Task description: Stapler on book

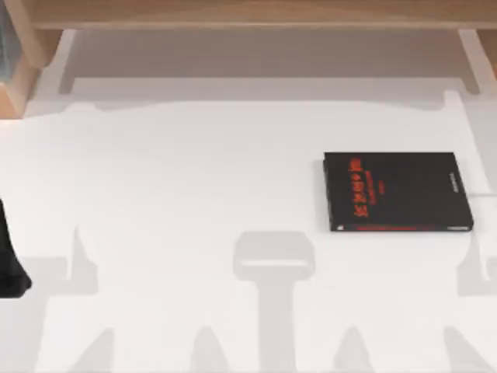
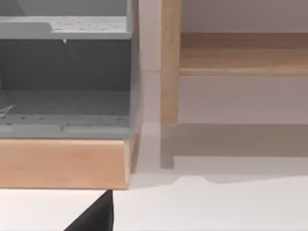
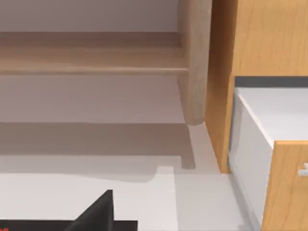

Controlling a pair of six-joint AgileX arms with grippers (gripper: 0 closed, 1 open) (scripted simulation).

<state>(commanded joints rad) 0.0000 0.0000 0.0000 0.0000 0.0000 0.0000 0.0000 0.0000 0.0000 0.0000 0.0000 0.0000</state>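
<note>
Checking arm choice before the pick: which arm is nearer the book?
Right. The right gripper hangs at the edge of the book in its wrist view; the left arm sits at the table's far left, across from it.

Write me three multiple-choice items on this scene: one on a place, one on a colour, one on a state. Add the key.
1. Where does the book lie?
A. At the table's left edge
B. On the table's right side
C. On the wooden shelf at the back

2. What colour is the lettering on the book's cover?
A. White
B. Yellow
C. Red

3. How does the book lie?
A. Closed and flat, cover up
B. Open in the middle
C. Standing on its edge

Key:
1 B: the top view shows the book on the right side of the table, far from the left arm parked at the left edge.
2 C: the lettering is red on the black cover.
3 A: the whole cover faces up and no pages are spread.
</note>
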